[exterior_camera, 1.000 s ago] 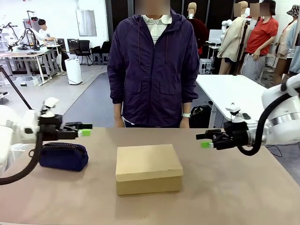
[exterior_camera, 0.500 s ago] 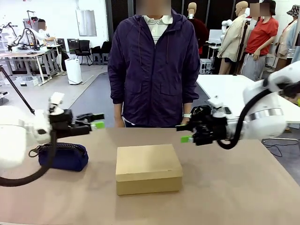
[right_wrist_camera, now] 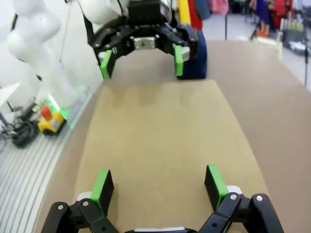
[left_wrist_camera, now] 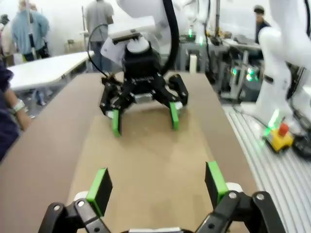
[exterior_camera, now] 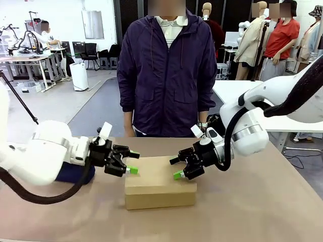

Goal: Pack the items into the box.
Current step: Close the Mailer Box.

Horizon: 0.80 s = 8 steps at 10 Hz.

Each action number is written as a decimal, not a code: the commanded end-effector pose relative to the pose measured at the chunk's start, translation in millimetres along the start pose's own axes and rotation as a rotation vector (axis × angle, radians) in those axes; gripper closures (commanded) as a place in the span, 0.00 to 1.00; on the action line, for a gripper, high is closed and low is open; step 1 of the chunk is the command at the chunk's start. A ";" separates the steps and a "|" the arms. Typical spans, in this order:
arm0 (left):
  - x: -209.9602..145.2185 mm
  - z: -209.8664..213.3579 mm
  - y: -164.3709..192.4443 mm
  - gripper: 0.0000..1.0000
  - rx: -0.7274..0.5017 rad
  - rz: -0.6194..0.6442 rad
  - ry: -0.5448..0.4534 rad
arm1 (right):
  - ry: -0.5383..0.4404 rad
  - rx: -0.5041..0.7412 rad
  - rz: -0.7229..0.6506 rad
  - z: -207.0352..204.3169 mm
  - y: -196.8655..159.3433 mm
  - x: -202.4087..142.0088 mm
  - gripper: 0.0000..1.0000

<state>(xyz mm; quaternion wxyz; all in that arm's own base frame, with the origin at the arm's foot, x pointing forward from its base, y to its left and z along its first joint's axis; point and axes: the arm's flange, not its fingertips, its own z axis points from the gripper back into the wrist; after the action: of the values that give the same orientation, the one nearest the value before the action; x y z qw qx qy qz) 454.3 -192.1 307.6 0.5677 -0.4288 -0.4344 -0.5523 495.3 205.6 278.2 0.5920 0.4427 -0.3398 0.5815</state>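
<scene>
The tan cardboard box (exterior_camera: 160,187) sits shut in the middle of the table. My left gripper (exterior_camera: 134,162) hovers open over the left end of its lid. Facing it, my right gripper (exterior_camera: 176,168) hangs open over the right end. In the left wrist view my left gripper (left_wrist_camera: 158,184) is open above the box lid (left_wrist_camera: 146,160), with the right gripper (left_wrist_camera: 143,114) opposite. The right wrist view has my right gripper (right_wrist_camera: 158,187) open above the lid (right_wrist_camera: 160,141), facing the left gripper (right_wrist_camera: 142,60). Neither gripper holds anything. The items are out of view.
A navy zip pouch (exterior_camera: 75,174) lies left of the box, mostly hidden behind my left arm, and appears as the pouch (right_wrist_camera: 197,58) in the right wrist view. A person (exterior_camera: 166,75) stands at the far edge. Bare table (exterior_camera: 252,206) lies around the box.
Both arms have swung in from the table's sides and come down over the box lid, tips now facing each other. Both grippers stayed open.
</scene>
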 end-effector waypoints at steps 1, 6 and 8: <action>-13.1 -16.8 4.1 0.00 -0.043 -0.027 0.088 | 0.095 -0.011 -0.036 -2.5 -9.1 12.2 0.00; 9.1 3.3 14.7 0.00 0.038 -0.042 0.065 | -0.025 0.027 -0.042 26.8 -10.2 40.3 0.00; 49.9 48.0 5.8 0.00 0.085 -0.052 -0.119 | -0.124 0.022 -0.247 69.8 -5.9 66.8 0.00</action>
<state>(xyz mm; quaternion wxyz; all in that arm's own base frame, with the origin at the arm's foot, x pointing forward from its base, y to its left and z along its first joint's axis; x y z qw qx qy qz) 475.6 -175.4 349.5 0.5612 -0.4002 -0.4671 -0.5538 512.4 182.5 342.7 0.6065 0.4876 -0.3257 0.5369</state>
